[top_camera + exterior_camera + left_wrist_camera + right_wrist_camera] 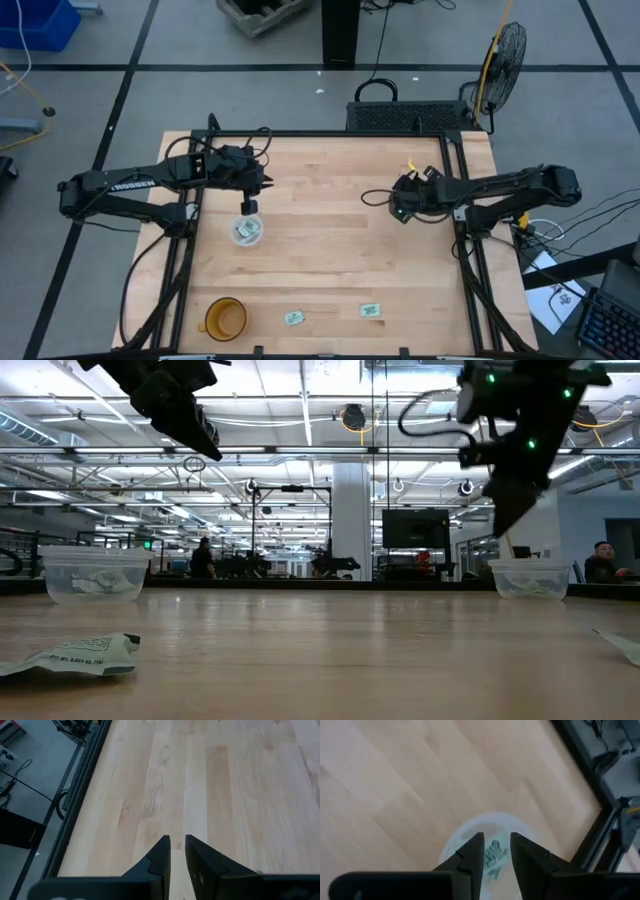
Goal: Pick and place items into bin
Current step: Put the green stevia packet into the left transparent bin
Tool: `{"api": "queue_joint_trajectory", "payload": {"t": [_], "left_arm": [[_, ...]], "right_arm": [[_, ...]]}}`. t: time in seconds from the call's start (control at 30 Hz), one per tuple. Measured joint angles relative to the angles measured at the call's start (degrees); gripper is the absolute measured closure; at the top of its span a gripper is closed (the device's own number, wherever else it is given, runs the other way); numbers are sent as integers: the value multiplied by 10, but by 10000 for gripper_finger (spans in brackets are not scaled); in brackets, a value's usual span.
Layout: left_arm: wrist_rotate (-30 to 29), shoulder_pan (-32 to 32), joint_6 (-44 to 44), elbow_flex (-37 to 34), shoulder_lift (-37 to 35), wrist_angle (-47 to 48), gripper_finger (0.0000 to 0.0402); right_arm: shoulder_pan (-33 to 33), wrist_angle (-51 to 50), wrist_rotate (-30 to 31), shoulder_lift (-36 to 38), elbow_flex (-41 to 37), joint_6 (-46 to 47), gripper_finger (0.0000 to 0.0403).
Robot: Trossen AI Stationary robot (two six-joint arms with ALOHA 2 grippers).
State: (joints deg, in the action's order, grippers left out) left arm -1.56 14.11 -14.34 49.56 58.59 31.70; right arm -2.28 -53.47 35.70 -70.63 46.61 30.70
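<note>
Right gripper [496,851]: up over the right tub [485,827], on the right side of the table [330,200]. Its fingers stand a little apart and hold nothing. A packet [493,854] shows in the gap, down in the tub.
Left gripper [177,845]: up over bare wood, off to the side of the left tub [247,230], on the left side. Its fingers are a small way apart with only bare wood between them. It holds nothing.
Left tub: has packets inside, seen through its clear wall in the low view [92,573].
Loose packets: two lie flat at the near edge, one [294,318] toward the left and one [371,310] toward the right. They are well apart from both grippers.
Orange cup [226,318]: near-left corner, beside the left packet.
What is left: I think those two packets still need to go in a tub.
What could go wrong: the packets are thin and flat, so fingers may slide over one and push it away. The cup is close, so an arm going for the left packet may bump it. A low arm could knock a light tub.
</note>
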Motion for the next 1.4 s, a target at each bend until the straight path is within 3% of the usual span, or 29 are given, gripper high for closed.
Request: {"api": "queue_joint_trajectory", "payload": {"t": [0.2, 0.37, 0.43, 0.57, 0.73, 0.93, 1.07, 1.27, 1.4], "left_arm": [[26, 0, 39, 0, 0, -10, 337], [200, -16, 47, 0, 33, -15, 337], [249, -38, 43, 0, 57, -27, 337], [253, -97, 42, 0, 126, -55, 337], [257, -167, 42, 0, 227, -124, 337], [316, -238, 73, 0, 310, -217, 337], [312, -285, 92, 0, 354, -292, 335], [207, -336, 171, 3, 401, -356, 305], [155, -368, 178, 2, 412, -354, 271]], "right_arm": [[11, 23, -30, 0, 84, 9, 324], [29, 214, -61, 0, 77, -41, 329], [34, 304, -97, 0, 60, -88, 330], [44, 509, -152, 0, 1, -161, 330], [47, 729, -164, 0, -88, -236, 330], [43, 929, -164, 0, -190, -254, 330], [32, 1009, -164, 0, -232, -271, 330], [22, 1062, -164, 0, -246, -220, 330], [29, 1069, -168, 0, -246, -175, 330]]}}
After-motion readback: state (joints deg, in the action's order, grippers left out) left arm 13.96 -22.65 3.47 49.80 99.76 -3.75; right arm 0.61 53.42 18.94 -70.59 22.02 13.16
